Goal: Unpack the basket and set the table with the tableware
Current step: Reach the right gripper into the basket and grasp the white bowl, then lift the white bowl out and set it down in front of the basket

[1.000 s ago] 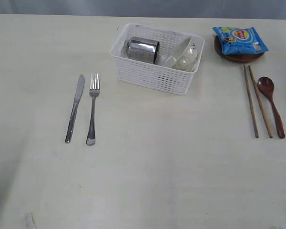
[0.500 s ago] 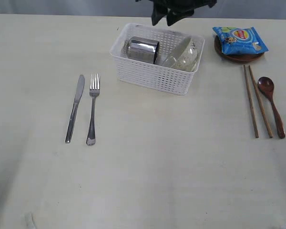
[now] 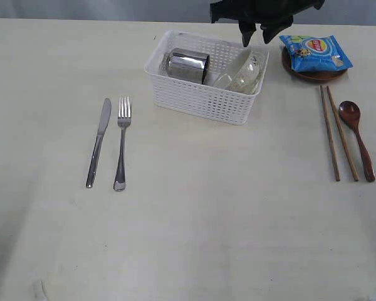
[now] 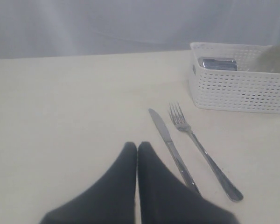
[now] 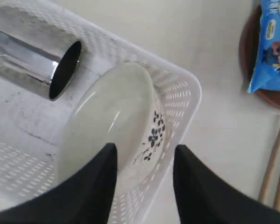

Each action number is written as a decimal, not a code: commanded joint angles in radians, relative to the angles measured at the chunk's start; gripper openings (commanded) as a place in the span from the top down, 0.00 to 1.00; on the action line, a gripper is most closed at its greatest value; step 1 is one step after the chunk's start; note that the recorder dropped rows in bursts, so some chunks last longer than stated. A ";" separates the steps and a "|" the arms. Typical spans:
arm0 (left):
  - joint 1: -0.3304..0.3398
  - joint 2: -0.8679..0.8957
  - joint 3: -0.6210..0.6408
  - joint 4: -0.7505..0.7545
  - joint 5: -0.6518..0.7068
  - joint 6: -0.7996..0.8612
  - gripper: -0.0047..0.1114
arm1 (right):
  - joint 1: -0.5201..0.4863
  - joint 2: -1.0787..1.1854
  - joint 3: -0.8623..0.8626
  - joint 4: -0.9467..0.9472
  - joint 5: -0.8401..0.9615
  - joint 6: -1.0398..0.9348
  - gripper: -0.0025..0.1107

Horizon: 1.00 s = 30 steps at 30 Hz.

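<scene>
One off-white table (image 3: 207,226), grey backdrop (image 4: 130,23) behind; left gripper (image 4: 137,145) pinched together, right gripper (image 5: 144,148) spread above the bowl (image 5: 112,112).

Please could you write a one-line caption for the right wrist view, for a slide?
Open right gripper above the tilted bowl in the white basket, steel cup lying beside it.
</scene>
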 commanded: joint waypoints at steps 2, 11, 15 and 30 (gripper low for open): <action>-0.006 -0.003 0.003 0.004 -0.002 -0.004 0.96 | -0.001 0.067 -0.001 -0.014 -0.031 0.037 0.64; -0.006 -0.003 0.003 0.004 -0.002 -0.001 0.96 | -0.001 0.068 -0.024 -0.035 -0.038 0.026 0.98; -0.006 -0.003 0.003 0.004 -0.002 -0.001 0.96 | -0.001 0.005 -0.077 -0.058 -0.031 -0.010 0.98; -0.006 -0.003 0.003 0.004 -0.002 -0.001 0.96 | -0.003 -0.152 -0.136 0.287 0.128 -0.366 0.98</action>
